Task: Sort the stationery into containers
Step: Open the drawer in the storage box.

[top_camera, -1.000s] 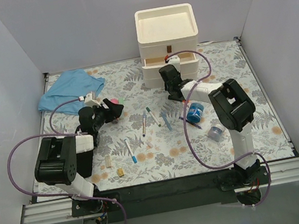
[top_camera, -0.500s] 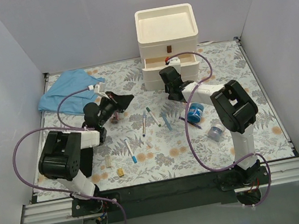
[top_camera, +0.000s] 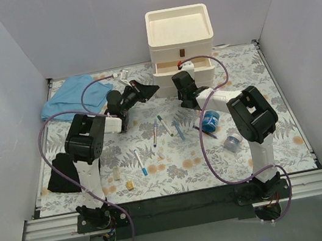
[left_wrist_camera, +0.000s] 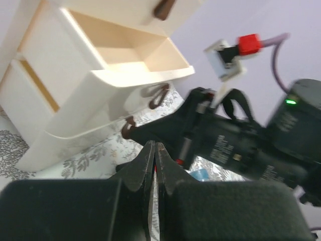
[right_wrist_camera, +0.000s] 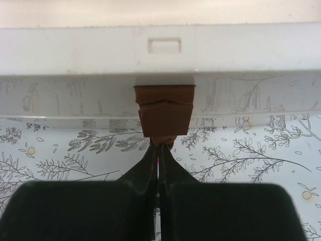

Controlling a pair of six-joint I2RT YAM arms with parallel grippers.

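The cream drawer unit (top_camera: 180,37) stands at the back, one drawer (top_camera: 171,65) pulled out. My right gripper (top_camera: 180,75) is shut on a brown drawer handle (right_wrist_camera: 164,114), its tips (right_wrist_camera: 161,145) pinching the handle's lower end. My left gripper (top_camera: 153,88) hovers just left of the drawers, shut with nothing seen between its fingers (left_wrist_camera: 154,146); in its wrist view the open drawer (left_wrist_camera: 125,57) lies ahead. Pens (top_camera: 155,135) (top_camera: 140,162), a blue tape roll (top_camera: 210,119), a clear-blue box (top_camera: 233,143) and tan blocks (top_camera: 130,185) lie on the floral mat. No pink tube shows.
A light-blue cloth (top_camera: 73,95) lies at the back left of the mat. The right arm's black wrist (left_wrist_camera: 241,145) is close beside my left gripper. Purple cables (top_camera: 91,89) loop over both arms. Grey walls close in the mat on three sides.
The left arm has swung from the mat's left side up and right toward the drawers, and its jaws have closed. The right gripper has stayed on the handle.
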